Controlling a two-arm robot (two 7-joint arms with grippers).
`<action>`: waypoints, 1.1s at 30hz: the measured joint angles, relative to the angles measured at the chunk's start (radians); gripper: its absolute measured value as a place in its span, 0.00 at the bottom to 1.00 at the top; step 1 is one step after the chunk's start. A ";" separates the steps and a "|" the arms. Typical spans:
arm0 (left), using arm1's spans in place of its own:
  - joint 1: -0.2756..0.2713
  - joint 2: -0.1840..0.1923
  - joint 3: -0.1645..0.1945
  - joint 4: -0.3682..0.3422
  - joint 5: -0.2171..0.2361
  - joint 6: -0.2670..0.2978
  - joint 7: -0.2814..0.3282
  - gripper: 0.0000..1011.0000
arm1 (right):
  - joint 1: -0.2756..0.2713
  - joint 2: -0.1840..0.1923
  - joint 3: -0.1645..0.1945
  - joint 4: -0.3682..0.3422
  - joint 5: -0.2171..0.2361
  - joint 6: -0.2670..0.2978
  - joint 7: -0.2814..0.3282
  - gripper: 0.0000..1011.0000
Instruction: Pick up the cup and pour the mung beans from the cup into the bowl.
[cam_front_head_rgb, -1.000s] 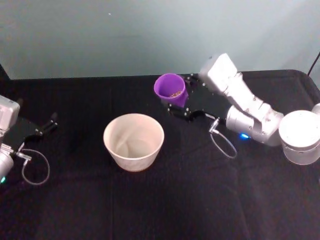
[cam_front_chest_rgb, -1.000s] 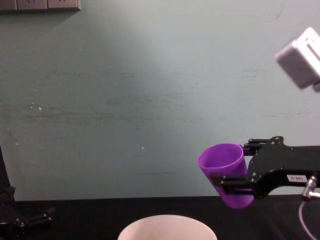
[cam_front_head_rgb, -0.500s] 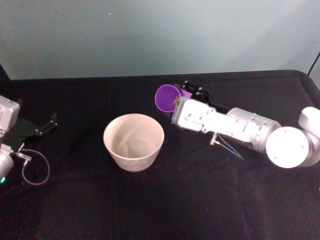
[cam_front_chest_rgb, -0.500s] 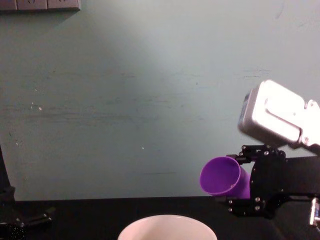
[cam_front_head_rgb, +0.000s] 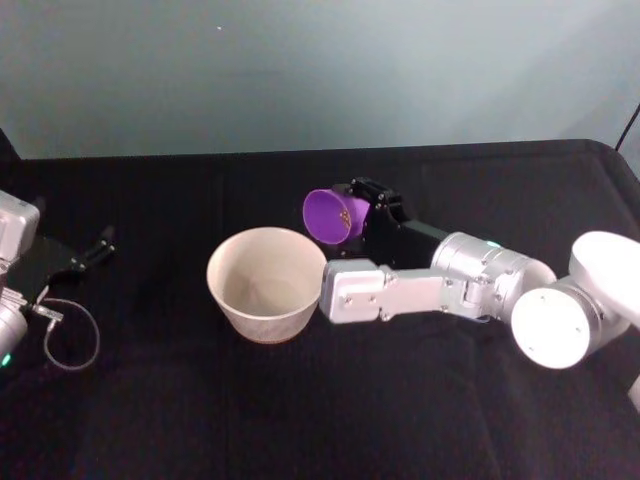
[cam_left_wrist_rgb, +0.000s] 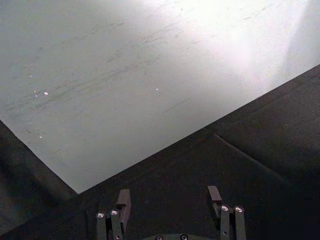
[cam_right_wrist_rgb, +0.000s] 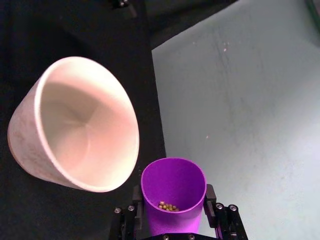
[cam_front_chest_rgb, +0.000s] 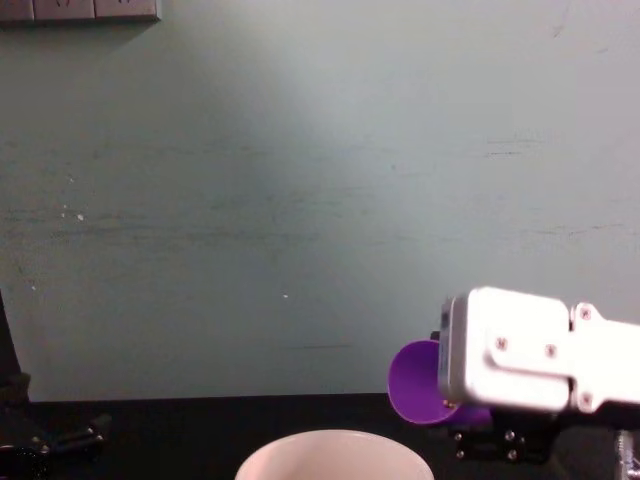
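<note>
Seeing smooth purple plastic with a soft satin sheen on the cup. Noting tiny, dull olive-brown mung beans inside it. Finding the white bowl smooth within and faintly mottled outside, not telling ceramic from plastic. Looking at matt black cloth over the surface. Catching glossy white plastic on the right arm shell, matt black parts on the right pincer. Reading the far wall as matt, scuffed pale green paint.

no readable text, no labels, no brands, no numbers

The chest view's lower edge crops the bowl
</note>
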 joint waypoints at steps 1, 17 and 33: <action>0.000 0.000 0.000 0.000 0.000 0.000 0.000 0.99 | 0.000 0.001 -0.004 0.000 -0.014 -0.003 -0.005 0.71; 0.000 0.000 0.000 0.000 0.000 0.000 0.000 0.99 | -0.002 0.002 -0.046 0.000 -0.238 -0.034 -0.098 0.71; 0.000 0.000 0.000 0.000 0.000 0.000 0.000 0.99 | 0.011 -0.023 -0.091 0.012 -0.415 -0.035 -0.096 0.71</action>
